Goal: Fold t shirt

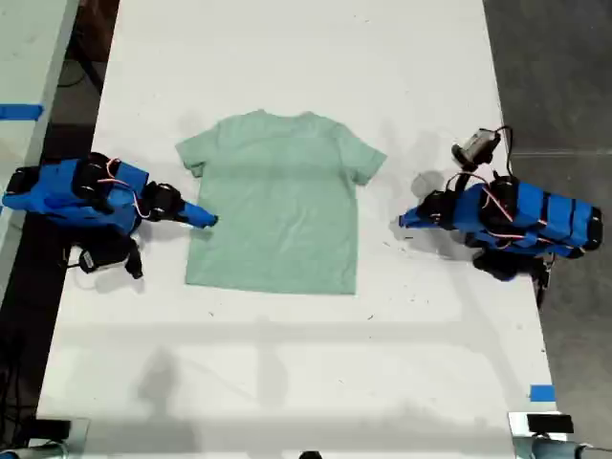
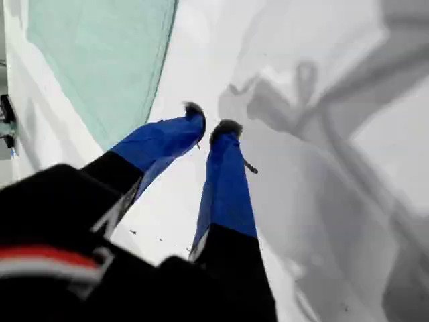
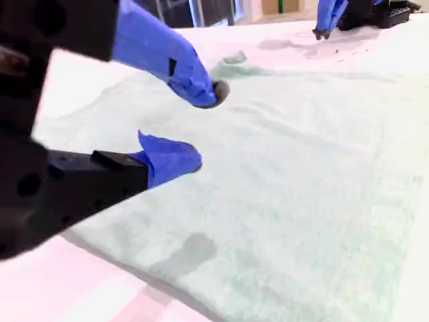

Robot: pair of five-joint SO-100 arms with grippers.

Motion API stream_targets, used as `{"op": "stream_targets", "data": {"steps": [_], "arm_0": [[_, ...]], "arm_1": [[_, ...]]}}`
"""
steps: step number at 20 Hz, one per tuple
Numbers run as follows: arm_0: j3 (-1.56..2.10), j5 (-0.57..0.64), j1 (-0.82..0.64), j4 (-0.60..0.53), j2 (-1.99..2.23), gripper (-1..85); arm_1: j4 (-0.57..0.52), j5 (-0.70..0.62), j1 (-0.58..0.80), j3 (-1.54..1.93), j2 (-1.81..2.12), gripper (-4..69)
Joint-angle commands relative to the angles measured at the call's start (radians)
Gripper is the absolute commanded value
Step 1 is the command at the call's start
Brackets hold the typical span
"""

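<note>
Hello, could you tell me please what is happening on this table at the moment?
A small pale mint-green cloth T-shirt lies flat and unfolded on the white table, between two blue robot arms. My second gripper, at the exterior view's left, is open with its tips right at the shirt's edge, holding nothing yet. My first gripper, at the exterior view's right, sits apart from the shirt over bare table, jaws slightly parted and empty. No fold is made yet.

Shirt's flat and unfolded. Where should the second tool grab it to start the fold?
Judging by the pose, take the t shirt at its side edge on the exterior view's left, where my second tool hangs open. The shirt lies flat, so pinch that edge low from outside and carry it across toward my first tool.
</note>
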Motion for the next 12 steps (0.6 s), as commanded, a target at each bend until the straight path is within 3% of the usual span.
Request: {"op": "stream_targets", "data": {"steps": [1,2,4,7,9,12], "arm_0": [[-0.003,0.005,0.006,-0.011,0.006,11.8],[-0.003,0.005,0.005,-0.011,0.006,11.8],[-0.003,0.005,0.005,-0.011,0.006,11.8],[-0.003,0.005,0.005,-0.011,0.006,11.8],[-0.003,0.005,0.005,-0.011,0.006,11.8],[-0.003,0.005,0.005,-0.011,0.006,11.8]], "arm_1": [[0.002,0.018,-0.012,0.058,0.008,1.4],[-0.029,0.015,-0.018,0.049,0.009,1.4],[0.046,-0.031,0.02,-0.057,0.002,1.7],[0.097,-0.264,0.273,-0.373,-0.299,6.6],[0.037,-0.433,0.39,-0.618,-0.652,19.0],[-0.094,-0.581,0.517,-0.836,-0.968,21.6]]}}
